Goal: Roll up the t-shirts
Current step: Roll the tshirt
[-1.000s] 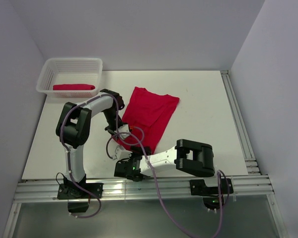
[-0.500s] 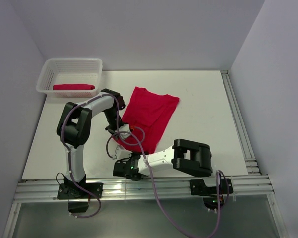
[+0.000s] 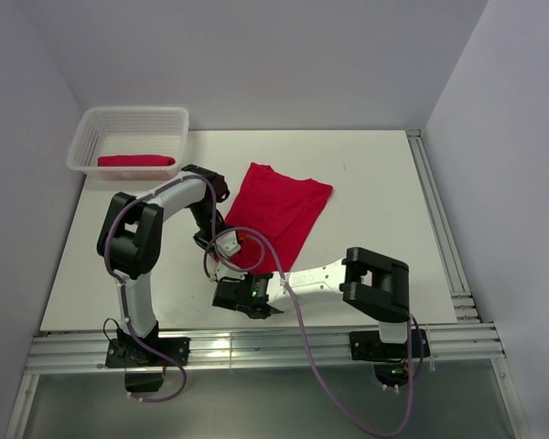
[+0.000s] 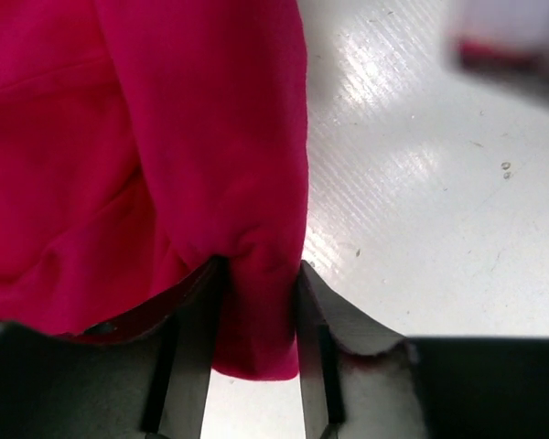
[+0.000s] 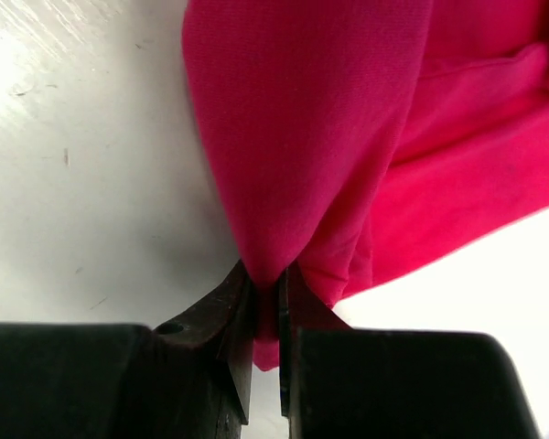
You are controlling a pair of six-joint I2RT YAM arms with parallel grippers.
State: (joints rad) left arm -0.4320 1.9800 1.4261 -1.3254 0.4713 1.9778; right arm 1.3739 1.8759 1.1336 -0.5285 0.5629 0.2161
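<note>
The shirt [image 3: 279, 206] lies spread on the table [image 3: 375, 210], its near edge between the jaws of both arms. The left gripper [image 4: 256, 302] is opening around a bunched corner that fills the gap between its jaws; the right gripper [image 5: 265, 297] is pinched tight on a fold at the other corner. Gripping both corners would likely let the edge turn over evenly to start the roll. A rolled shirt [image 3: 135, 161] sits in the basket [image 3: 133, 111], so one looks done
</note>
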